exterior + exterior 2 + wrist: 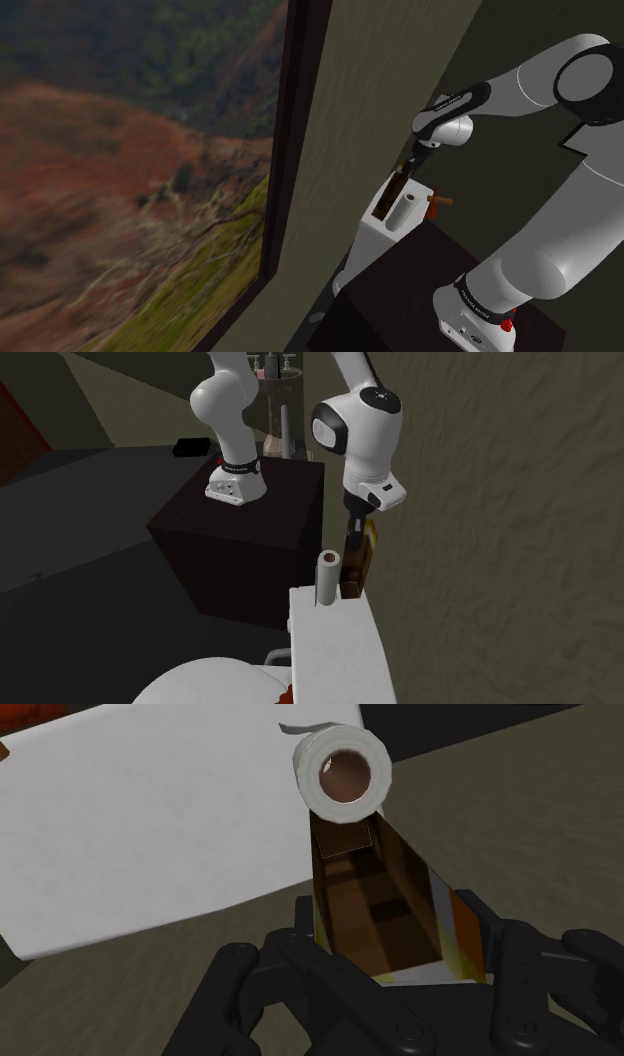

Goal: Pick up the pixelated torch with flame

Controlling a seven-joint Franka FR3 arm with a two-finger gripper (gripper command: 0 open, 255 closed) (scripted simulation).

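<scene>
The pixelated torch (375, 904) is a blocky brown stick with a yellow-orange flame end near my palm. My gripper (390, 944) is shut on it, one finger (303, 919) on each side. In the shoulder view the gripper (410, 165) hangs over a white toilet tank (372, 240), with the torch (392, 195) slanting down from it towards the tank's top. In the second exterior view the gripper (355, 527) holds the torch (358, 557) close to the wall. I cannot tell whether its lower end still touches the tank.
A white paper roll (342, 772) stands upright on the tank lid (150, 834), right beside the torch's far end. A small brown-orange object (437, 200) lies behind the roll. The textured wall (500, 502) is close by. The dark stand (250, 542) adjoins the tank, and the toilet bowl (200, 682) lies below.
</scene>
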